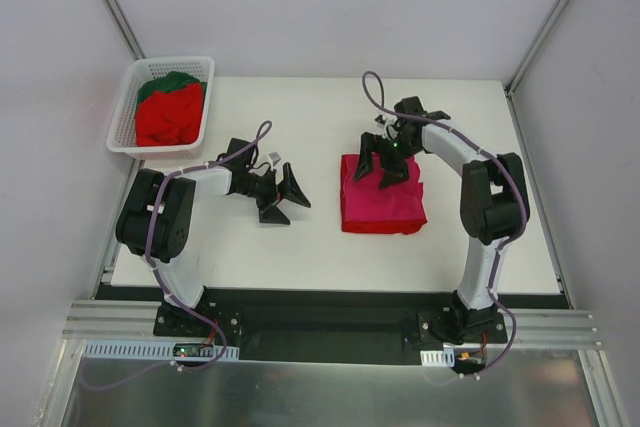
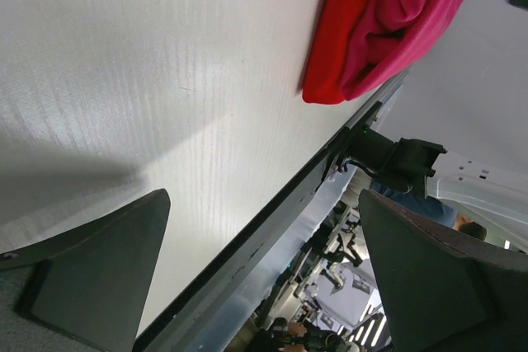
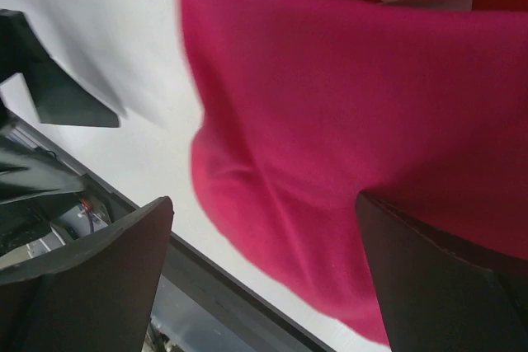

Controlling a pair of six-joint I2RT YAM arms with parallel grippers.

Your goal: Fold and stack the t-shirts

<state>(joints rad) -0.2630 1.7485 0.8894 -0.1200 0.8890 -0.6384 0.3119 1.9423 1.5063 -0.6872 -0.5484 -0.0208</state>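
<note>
A folded magenta-pink t-shirt (image 1: pixel 385 205) lies right of the table's middle, on top of a folded red t-shirt whose edge shows beneath it (image 2: pixel 328 47). My right gripper (image 1: pixel 378 175) hovers open over the stack's far left part, and its wrist view is filled by the pink cloth (image 3: pixel 355 113) between its spread fingers (image 3: pixel 91 278). Nothing is held. My left gripper (image 1: pixel 287 202) stands open over bare table just left of the stack, with the pink shirt (image 2: pixel 408 6) ahead of its fingers (image 2: pixel 95 274). More red t-shirts (image 1: pixel 168 117) and a dark green one (image 1: pixel 165 84) are piled in the basket.
The white lattice basket (image 1: pixel 125 142) sits at the table's far left corner. The white table (image 1: pixel 300 247) ends at a dark front edge (image 2: pixel 272 228) near the arm bases. Grey walls close in the back and sides.
</note>
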